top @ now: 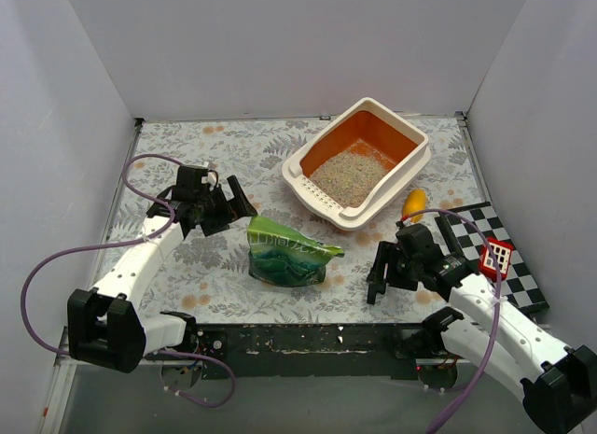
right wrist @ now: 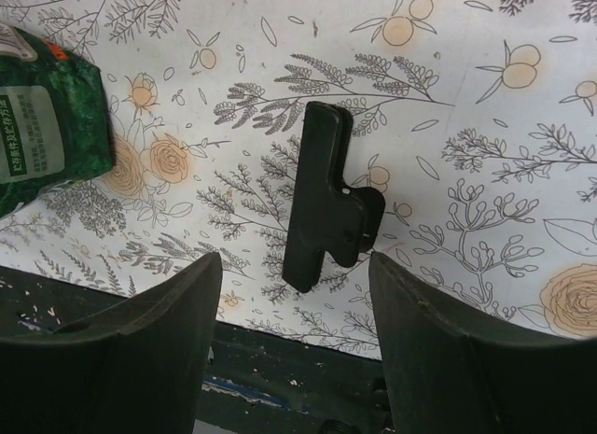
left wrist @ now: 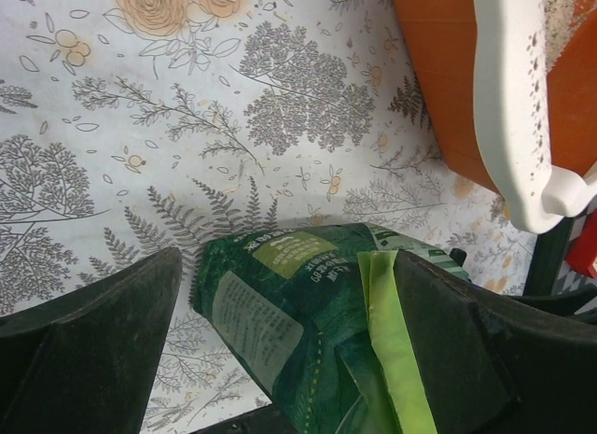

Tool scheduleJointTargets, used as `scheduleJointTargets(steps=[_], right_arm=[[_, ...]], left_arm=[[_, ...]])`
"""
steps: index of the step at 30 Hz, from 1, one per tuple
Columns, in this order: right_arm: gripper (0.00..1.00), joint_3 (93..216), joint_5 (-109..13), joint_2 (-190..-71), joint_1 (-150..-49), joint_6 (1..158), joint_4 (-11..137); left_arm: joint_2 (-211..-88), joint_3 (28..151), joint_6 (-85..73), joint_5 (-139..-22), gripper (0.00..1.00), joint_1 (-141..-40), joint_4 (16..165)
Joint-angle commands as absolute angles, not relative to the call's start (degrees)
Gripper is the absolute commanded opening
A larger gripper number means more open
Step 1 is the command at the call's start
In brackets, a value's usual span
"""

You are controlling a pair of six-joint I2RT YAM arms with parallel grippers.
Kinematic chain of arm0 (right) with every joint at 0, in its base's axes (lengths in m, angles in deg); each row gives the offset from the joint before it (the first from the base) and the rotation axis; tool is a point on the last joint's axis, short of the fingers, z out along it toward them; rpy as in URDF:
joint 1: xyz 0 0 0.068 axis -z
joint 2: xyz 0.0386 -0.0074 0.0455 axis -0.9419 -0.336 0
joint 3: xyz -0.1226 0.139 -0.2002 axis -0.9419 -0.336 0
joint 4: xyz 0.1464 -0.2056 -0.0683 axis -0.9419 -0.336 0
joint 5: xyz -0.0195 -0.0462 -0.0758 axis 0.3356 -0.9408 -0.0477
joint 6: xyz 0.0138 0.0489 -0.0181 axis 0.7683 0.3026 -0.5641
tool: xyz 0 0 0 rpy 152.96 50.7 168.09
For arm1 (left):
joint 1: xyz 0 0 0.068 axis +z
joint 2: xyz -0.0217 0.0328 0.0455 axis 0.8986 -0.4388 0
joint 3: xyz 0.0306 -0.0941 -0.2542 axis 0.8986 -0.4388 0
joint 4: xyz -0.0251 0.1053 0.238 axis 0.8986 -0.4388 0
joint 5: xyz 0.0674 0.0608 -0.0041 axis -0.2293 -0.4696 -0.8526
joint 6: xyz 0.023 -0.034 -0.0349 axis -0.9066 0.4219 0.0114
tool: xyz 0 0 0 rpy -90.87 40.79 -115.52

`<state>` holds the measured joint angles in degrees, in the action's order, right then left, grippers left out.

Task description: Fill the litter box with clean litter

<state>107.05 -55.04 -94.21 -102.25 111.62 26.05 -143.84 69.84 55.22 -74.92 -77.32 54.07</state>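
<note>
The litter box (top: 409, 160), cream-white with an orange inside, stands at the back right with its slotted edge towards me. A pile of beige-grey clean litter (top: 347, 177) lies in it. The crinkled dark green bag (top: 285, 255) lies on the table in front of the box. My left gripper (top: 229, 203) is open, just left of and behind the bag. In the left wrist view the bag (left wrist: 298, 331) lies between its spread fingers, with the box rim (left wrist: 508, 98) beyond. My right gripper (top: 378, 277) is open and empty over a black clip (right wrist: 326, 196).
An orange-yellow object (top: 413, 203) lies right of the box. A black-and-white checkered mat (top: 471, 231) with a red item (top: 495, 257) lies at the right edge. White walls close the back and sides. The dark front edge of the table (right wrist: 280, 378) is just under my right gripper.
</note>
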Motion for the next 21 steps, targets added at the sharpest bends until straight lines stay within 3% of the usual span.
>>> scheduleJointTargets(steps=[1,21], right_arm=[[0.72,110.1,-57.8,-92.6,-102.1,110.1,23.8],[0.73,114.9,-58.4,-89.7,-102.0,108.5,19.2]], left_arm=[[-142.7,72.7,57.3,-70.6,0.98,-77.2,54.5],[-142.1,69.6,67.6,-45.3,0.98,-77.1,62.8]])
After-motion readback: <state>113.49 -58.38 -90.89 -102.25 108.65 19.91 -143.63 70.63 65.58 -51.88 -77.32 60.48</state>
